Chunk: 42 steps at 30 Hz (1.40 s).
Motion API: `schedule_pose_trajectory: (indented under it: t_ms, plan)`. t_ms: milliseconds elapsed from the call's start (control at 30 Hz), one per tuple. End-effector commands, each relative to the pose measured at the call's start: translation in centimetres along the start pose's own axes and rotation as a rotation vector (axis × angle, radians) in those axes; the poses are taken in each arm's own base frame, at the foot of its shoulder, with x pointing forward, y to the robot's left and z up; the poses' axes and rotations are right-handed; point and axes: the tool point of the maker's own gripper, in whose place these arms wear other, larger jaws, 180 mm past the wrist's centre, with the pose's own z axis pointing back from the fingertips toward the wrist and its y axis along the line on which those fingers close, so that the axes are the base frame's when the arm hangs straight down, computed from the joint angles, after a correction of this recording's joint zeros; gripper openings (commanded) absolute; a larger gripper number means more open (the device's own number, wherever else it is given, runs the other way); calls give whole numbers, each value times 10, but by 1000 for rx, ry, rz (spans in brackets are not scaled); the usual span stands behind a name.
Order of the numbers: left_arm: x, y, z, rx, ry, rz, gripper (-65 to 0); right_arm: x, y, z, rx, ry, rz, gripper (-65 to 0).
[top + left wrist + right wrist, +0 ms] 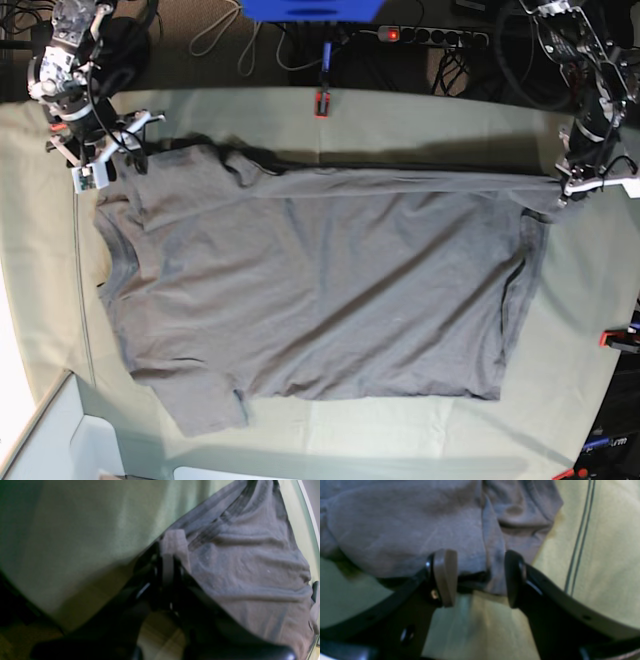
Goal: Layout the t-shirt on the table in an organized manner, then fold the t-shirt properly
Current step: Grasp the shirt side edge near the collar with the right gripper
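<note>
The grey t-shirt (320, 290) lies spread on the table (420, 120), neck to the left and hem to the right. At the far right, my left gripper (572, 185) is shut on the shirt's far hem corner. The left wrist view shows a fold of grey cloth pinched in that left gripper (168, 562), with the t-shirt (250, 567) stretching away over the table (75, 530). My right gripper (125, 152) hovers at the far sleeve on the left. In its wrist view the right gripper (480, 580) is open, an edge of the t-shirt (395, 525) lying loose between its fingers (445, 577).
A red clamp (321, 103) sits on the table's far edge and another red clamp (618, 340) on the right edge. Behind the table are a power strip (430, 35) and cables. A white box (60, 440) stands at the near left corner.
</note>
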Motion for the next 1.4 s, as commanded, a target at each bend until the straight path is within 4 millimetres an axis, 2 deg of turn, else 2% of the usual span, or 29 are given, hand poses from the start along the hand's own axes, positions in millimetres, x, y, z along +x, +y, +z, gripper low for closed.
schedule_pose_trajectory:
  t_ms: [0,200,400,700,767,1000,1100,1267,1367]
  plan:
    - [15,-5,1,-16,-45,-11,-649,8,-3,1,-7,-36,-7,-341]
    - [15,-5,1,-16,-45,-11,-649,-9,3,-2,10,-1,-38,-344]
    - [15,-5,1,-16,-45,-11,-649,-16,13,-2,23,7,-64,-346]
    - [15,-5,1,-16,-45,-11,-649,-11,18,-5,29,-8,-78,-458]
    - [15,-5,1,-16,-45,-11,-649,-4,16,-8,24,-20,-74,-460]
    - [15,-5,1,-16,-46,-11,-649,0,13,-10,20,-25,-71,-460]
    - [16,-5,1,-16,-48,-11,-649,-1,14,-9,20,-24,-71,-445]
    - [16,-5,1,-16,-49,-11,-649,-3,13,-8,19,-19,-71,-355]
    - [16,-5,1,-16,-49,-11,-649,-3,13,-9,20,-20,-74,-330]
